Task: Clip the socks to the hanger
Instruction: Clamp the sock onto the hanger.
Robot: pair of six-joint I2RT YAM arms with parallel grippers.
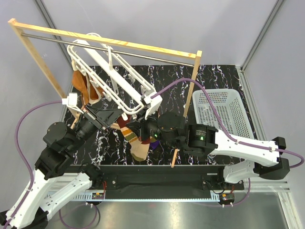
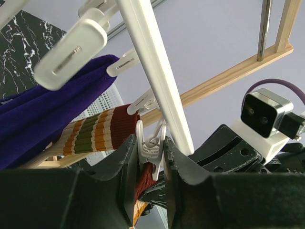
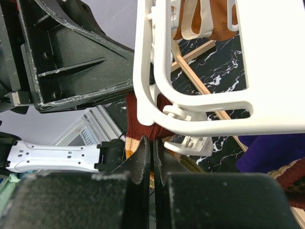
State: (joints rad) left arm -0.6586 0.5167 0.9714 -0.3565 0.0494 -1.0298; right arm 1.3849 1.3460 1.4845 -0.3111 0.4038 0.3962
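Observation:
The white hanger (image 1: 116, 76) hangs tilted from the rack's metal rod. My left gripper (image 2: 149, 143) is shut on one of its small white clip pegs (image 2: 151, 149), pinching the peg from both sides. The maroon cuff of a striped sock (image 2: 143, 179) sits in the peg's mouth. My right gripper (image 3: 152, 143) is shut on that maroon cuff (image 3: 143, 125) just under the hanger's rail (image 3: 190, 109). From above, the sock (image 1: 136, 143) hangs down between the left gripper (image 1: 116, 118) and the right gripper (image 1: 141, 128). A second striped sock (image 2: 95, 133) hangs behind.
A wooden rack (image 1: 109, 42) with a metal rod carries the hanger. A purple cloth (image 2: 43, 114) and an orange cloth (image 1: 83, 88) hang from other pegs. A white basket (image 1: 221, 112) stands at the right on the black marbled table (image 1: 219, 76).

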